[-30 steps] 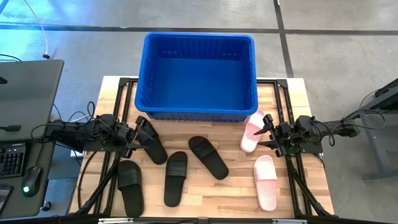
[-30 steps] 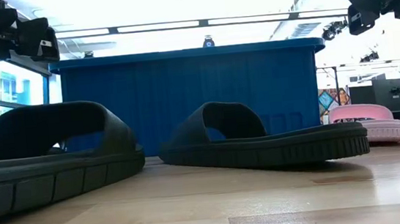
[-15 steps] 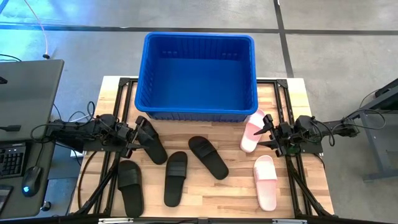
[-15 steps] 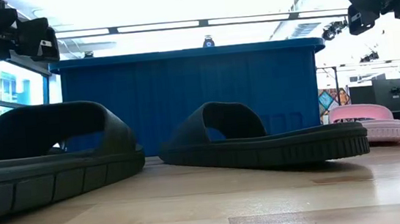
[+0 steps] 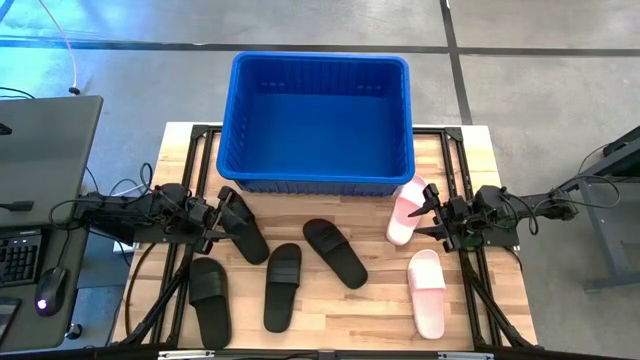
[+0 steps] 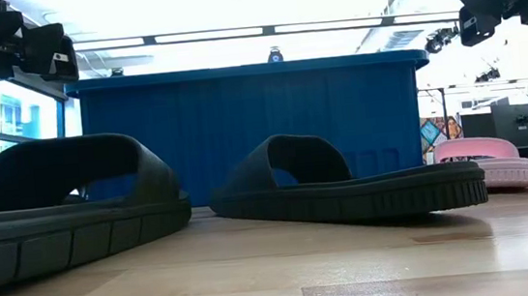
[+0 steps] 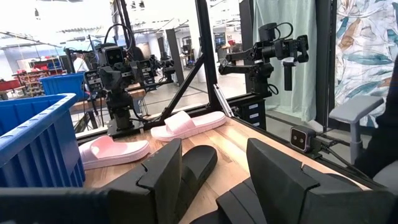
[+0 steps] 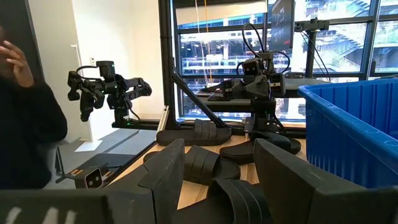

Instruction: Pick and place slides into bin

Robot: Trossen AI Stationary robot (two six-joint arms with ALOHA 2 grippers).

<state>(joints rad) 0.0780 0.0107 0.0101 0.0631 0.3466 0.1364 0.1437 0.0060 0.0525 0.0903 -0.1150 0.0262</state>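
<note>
The blue bin (image 5: 320, 120) stands at the table's far middle. Four black slides lie flat on their soles: one (image 5: 243, 224) beside my left gripper, one (image 5: 210, 300) near left, one (image 5: 282, 285) and one (image 5: 335, 252) in the middle. Two pink slides lie at the right: one (image 5: 406, 211) by the bin's corner, one (image 5: 427, 291) nearer. My left gripper (image 5: 218, 222) is open, raised at the left edge, its fingers (image 7: 161, 180) apart. My right gripper (image 5: 430, 212) is open, raised at the right edge beside the far pink slide.
Black frame rails run along the table's left and right sides under both arms. A desk with a keyboard and mouse (image 5: 45, 290) stands off the left edge. A person's dark sleeve (image 8: 25, 130) shows beyond the table in the right wrist view.
</note>
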